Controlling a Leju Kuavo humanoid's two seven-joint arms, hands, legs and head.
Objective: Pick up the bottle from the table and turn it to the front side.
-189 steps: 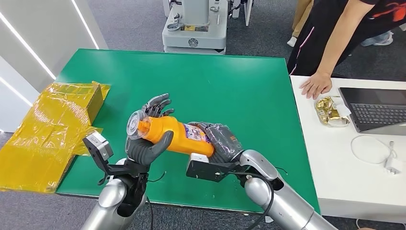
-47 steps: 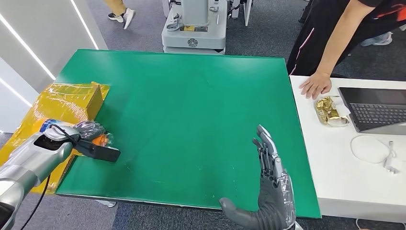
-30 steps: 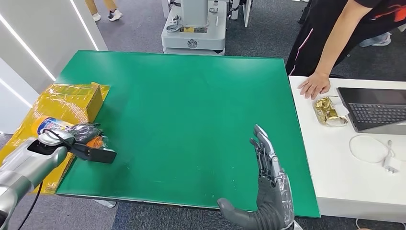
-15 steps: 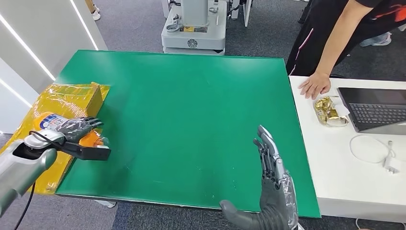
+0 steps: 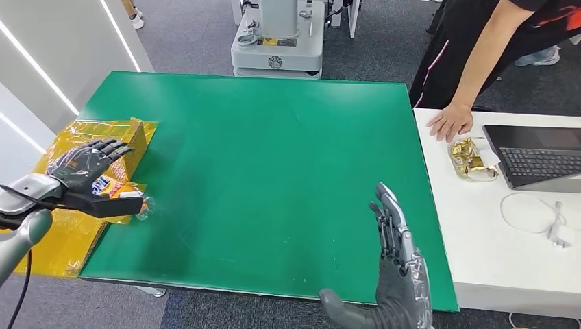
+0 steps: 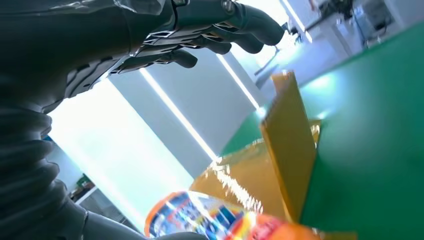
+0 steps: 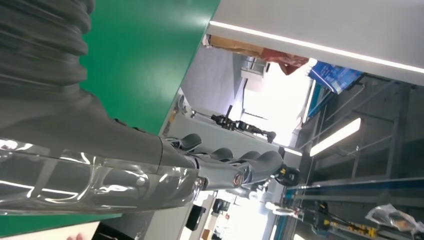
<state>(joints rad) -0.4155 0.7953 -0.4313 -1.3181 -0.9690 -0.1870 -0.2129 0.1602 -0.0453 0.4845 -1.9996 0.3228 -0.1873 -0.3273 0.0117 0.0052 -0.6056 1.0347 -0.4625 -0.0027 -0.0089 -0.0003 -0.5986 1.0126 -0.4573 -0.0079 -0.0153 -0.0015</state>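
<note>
Both hands empty, task looks nearly done.
Bottle (image 5: 109, 186) lies on yellow packaging (image 5: 68, 226) at green table (image 5: 274, 171) edge; left hand (image 5: 85, 161) spread above it, right hand (image 5: 397, 274) fingers apart, idle.

A humanoid robot's silver metal left arm (image 5: 19, 233) ends in a dark grey many-fingered left hand (image 5: 83, 164), with a black box-shaped camera mount (image 5: 103, 204) and a thin black cable (image 5: 26, 291) at the wrist. The right hand (image 5: 399, 281) shows dark segmented fingers under a glossy clear film, behind it a grey ribbed wrist cover (image 7: 42, 45) and a thick grey thumb (image 5: 339, 310).
</note>
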